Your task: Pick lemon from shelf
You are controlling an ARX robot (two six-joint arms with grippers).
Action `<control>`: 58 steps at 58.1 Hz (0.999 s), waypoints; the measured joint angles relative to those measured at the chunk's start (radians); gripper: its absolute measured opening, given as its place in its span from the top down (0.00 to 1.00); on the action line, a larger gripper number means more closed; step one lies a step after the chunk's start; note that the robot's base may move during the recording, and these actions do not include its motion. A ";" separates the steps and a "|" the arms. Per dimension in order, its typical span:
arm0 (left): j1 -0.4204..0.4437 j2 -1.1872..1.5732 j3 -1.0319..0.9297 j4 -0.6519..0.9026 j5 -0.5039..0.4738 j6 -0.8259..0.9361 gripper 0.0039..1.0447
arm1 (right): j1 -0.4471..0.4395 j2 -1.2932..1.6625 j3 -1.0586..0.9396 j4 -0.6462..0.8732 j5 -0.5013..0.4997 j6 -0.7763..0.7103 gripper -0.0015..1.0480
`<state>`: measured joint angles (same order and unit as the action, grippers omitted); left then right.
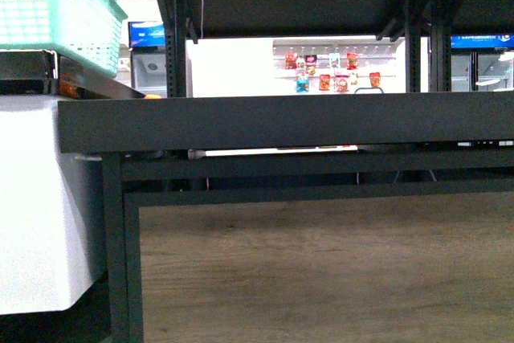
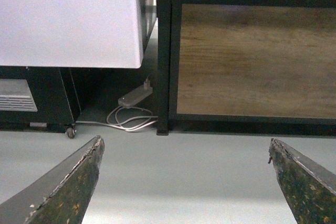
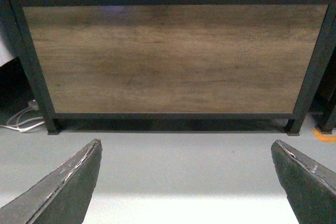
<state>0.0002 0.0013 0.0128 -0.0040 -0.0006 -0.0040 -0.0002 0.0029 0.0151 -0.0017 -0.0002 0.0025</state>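
Left fingers [image 2: 68, 187]: spread wide, nothing btwn them, only bare grey floor [image 2: 184, 182] under the gap. Right fingers [image 3: 68, 187]: same, wide apart, holding nothing, above floor in front of the shelf's lower panel.

Lemon: can't be made out in any view. Front cam sits below deck level, so the shelf [image 1: 281, 122] deck shows edge-on as one thick dark beam & its top surface is hidden. One small orange-yellow sliver [image 1: 152, 95] peeks above the beam near its left end; too small to ID.

Shelf: black metal frame, upright posts, upper tier overhead. Below the beam are thinner cross rails, then a wood-grain panel [image 1: 321, 271] framed in black, standing on short feet (right wrist view).

Left of shelf: white cabinet [image 1: 40, 198], just beside the corner post. Mint-green plastic basket [image 1: 56, 6] above it. Left wrist view: power strip [image 2: 135, 97] w/ looped white cables on the floor btwn cabinet & post; a caster [image 2: 70, 133] under the dark base below the cabinet.

Through the shelf opening: bright wall w/ hanging packets [image 1: 325, 74]. Small orange mark [image 3: 323, 136] on floor by one shelf foot.
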 joint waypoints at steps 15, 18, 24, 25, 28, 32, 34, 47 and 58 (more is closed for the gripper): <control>0.000 -0.001 0.000 0.000 0.000 0.000 0.08 | 0.000 0.000 0.000 0.000 0.000 0.000 0.07; 0.000 0.000 0.000 0.000 0.001 0.000 0.08 | 0.000 0.000 0.000 0.000 -0.001 0.000 0.07; 0.000 -0.001 0.000 0.000 0.002 0.000 0.08 | 0.000 0.000 0.000 0.000 0.000 0.000 0.07; 0.000 -0.001 0.000 0.000 0.001 0.000 0.08 | 0.000 0.000 0.000 0.000 0.000 0.000 0.07; 0.000 -0.001 0.000 0.000 0.000 0.000 0.08 | 0.000 0.000 0.000 0.000 0.000 0.000 0.07; 0.000 -0.001 0.000 0.000 0.000 0.000 0.08 | 0.000 0.000 0.000 0.000 -0.001 0.000 0.07; 0.000 -0.001 0.000 0.000 0.000 0.000 0.08 | 0.000 0.000 0.000 0.000 0.000 0.000 0.07; 0.000 -0.001 0.000 0.000 0.000 0.000 0.08 | 0.000 0.000 0.000 0.000 0.000 0.000 0.07; 0.000 -0.001 0.000 0.000 0.001 0.000 0.08 | 0.000 0.000 0.000 0.000 -0.001 0.000 0.07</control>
<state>0.0002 0.0006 0.0128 -0.0040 0.0002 -0.0040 -0.0002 0.0025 0.0151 -0.0017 -0.0010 0.0025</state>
